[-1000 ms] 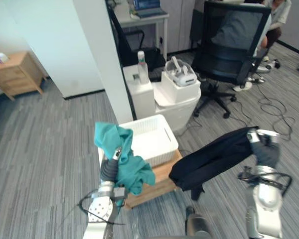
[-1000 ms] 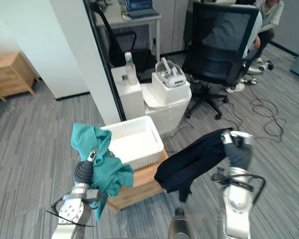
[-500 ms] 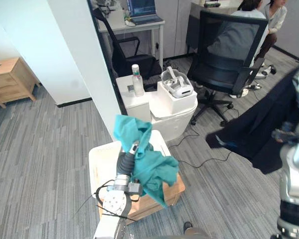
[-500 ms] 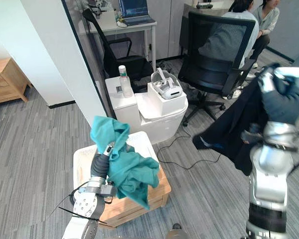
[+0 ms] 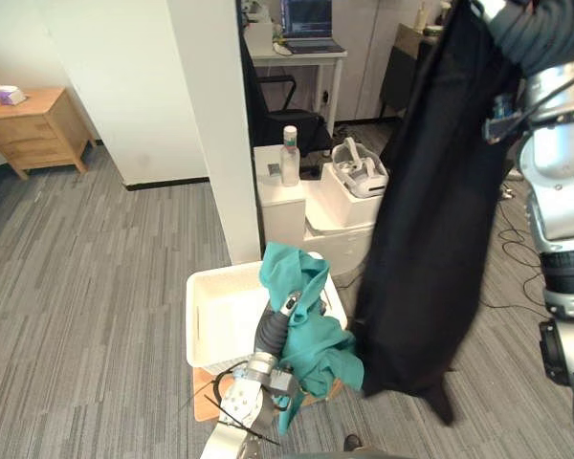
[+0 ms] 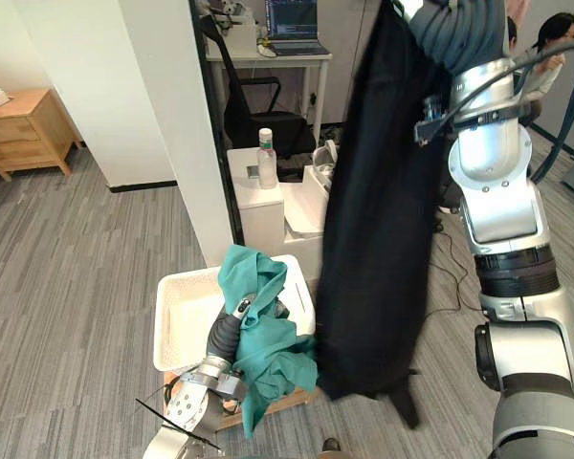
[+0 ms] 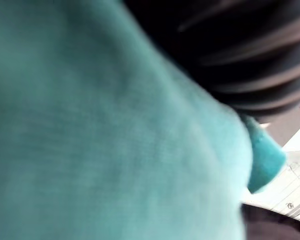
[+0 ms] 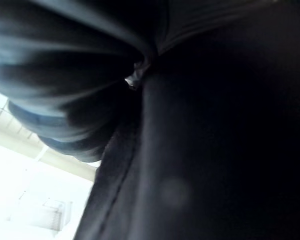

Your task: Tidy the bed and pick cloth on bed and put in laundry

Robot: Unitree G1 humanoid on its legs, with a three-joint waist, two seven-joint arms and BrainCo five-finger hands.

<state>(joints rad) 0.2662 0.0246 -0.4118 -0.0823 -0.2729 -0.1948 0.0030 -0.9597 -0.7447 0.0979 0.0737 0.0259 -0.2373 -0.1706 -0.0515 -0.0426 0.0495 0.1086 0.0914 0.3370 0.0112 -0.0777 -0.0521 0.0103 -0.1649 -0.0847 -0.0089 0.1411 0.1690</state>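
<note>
Office, laptop point(image 5: 309, 19) on desk point(image 5: 301, 54), grey carpet point(image 5: 96, 258)

Both head eyes look steeply down from above the left robot hand point(image 5: 273, 325), set slightly apart sideways, and share the white basket point(image 5: 215, 323) beside that hand and the black garment point(image 5: 426, 220) hanging from the right robot hand point(image 6: 450, 29). Each wrist camera looks along its own robot hand from very close, the left onto teal cloth point(image 7: 90, 125), the right onto the black garment.
</note>
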